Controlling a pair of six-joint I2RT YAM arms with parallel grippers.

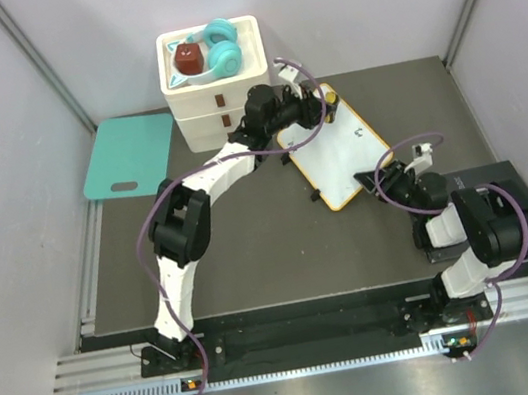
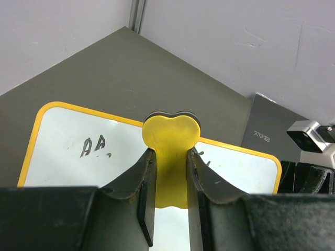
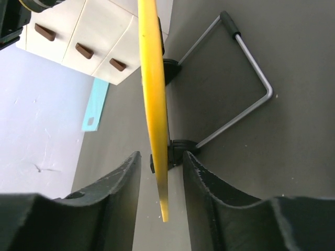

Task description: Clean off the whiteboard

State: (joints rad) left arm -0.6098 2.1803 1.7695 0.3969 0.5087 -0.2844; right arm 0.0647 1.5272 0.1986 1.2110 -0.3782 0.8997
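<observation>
The whiteboard (image 1: pixel 344 159) is sitting at the middle of the dark table (image 1: pixel 253 250), slightly right of centre and turned at an angle, its far corner lying just beside the white drawer unit (image 1: pixel 220 114). Black scribbles (image 2: pixel 94 146) are showing on its left part in the left wrist view. The left gripper (image 2: pixel 170 157) is reaching over the far end of the board and is clenching a yellow heart-shaped eraser (image 2: pixel 170 130) between its fingers, the eraser sticking out past the fingertips above the white surface. The right gripper (image 3: pixel 161 157) is straddling the near right edge of the board: the orange-yellow rim is running edge-on between the two fingers, with a sliver of gap showing on each side, so the jaws are standing apart and not gripping. A bent wire stand (image 3: pixel 246 78) is hanging off black clips on the board's back. On top of the drawer unit, a shallow tray (image 1: pixel 206 30) is holding teal headphones (image 1: pixel 225 52) and a dark red block (image 1: pixel 187 59). A teal board (image 1: pixel 128 156) is lying at the far left, and a dark grey pad (image 1: pixel 504 176) is lying at the right, under the right arm.
</observation>
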